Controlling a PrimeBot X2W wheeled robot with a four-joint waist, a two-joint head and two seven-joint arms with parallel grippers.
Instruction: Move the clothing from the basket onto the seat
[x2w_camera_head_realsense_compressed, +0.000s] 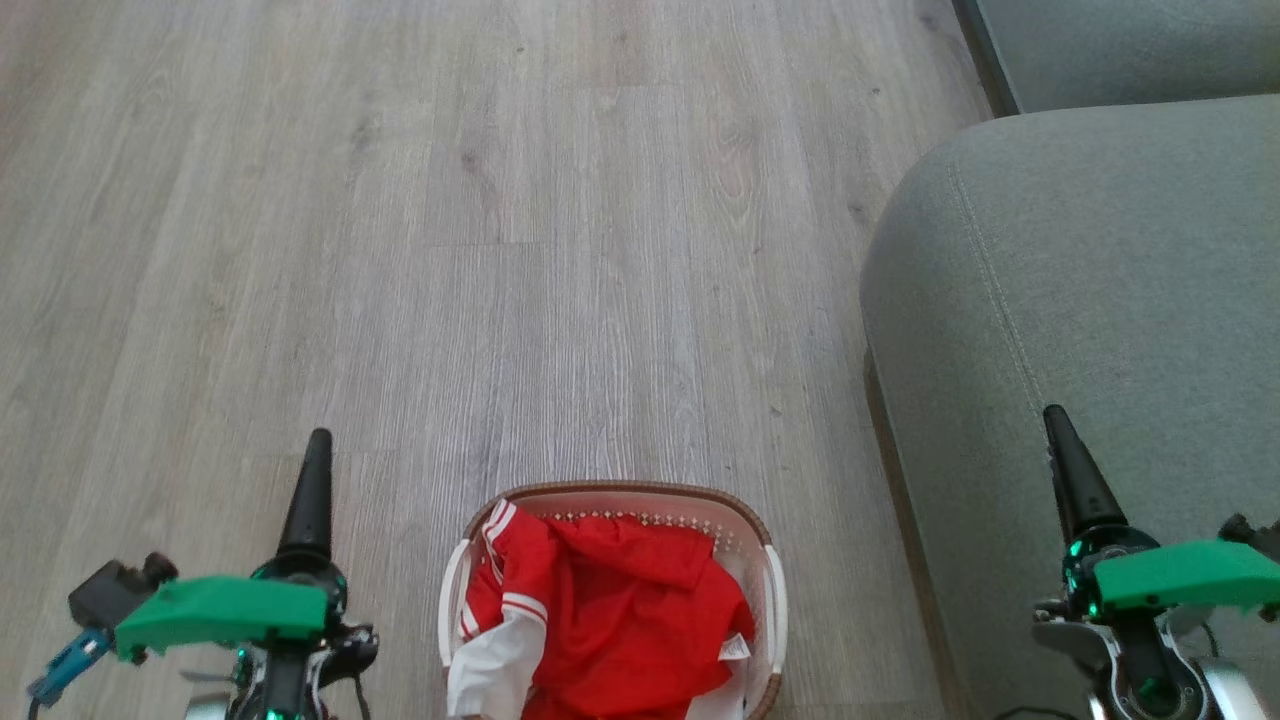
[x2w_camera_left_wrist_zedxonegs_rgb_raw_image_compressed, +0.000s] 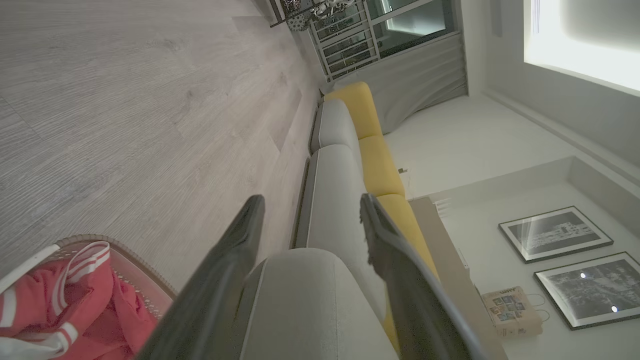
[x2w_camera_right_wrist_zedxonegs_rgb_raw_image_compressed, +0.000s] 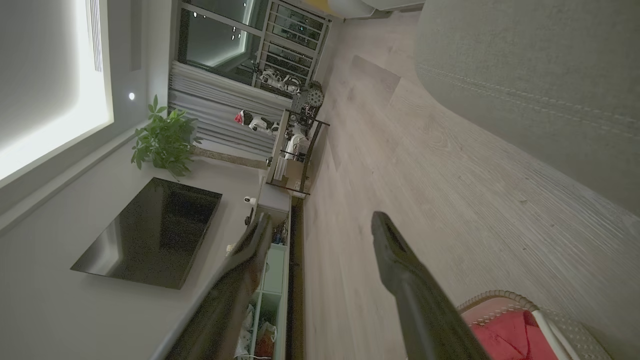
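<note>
Beside the seat (x2w_camera_head_realsense_compressed: 1100, 300), on the wood floor (x2w_camera_head_realsense_compressed: 500, 250): one basket (x2w_camera_head_realsense_compressed: 620, 488) holding the red clothing (x2w_camera_head_realsense_compressed: 620, 610), nothing yet transferred; left claw (x2w_camera_left_wrist_zedxonegs_rgb_raw_image_compressed: 312, 200) and right claw (x2w_camera_right_wrist_zedxonegs_rgb_raw_image_compressed: 322, 217), both spread wide and empty, flank the basket, apparently readied for a first reach in.

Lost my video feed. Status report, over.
Left gripper open, empty; right gripper open, empty. Red clothing in the basket, none on the seat. No obstruction seen between them.

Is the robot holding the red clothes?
No, the clothes lie in the basket, and the left gripper and right gripper are open, away from it.
</note>
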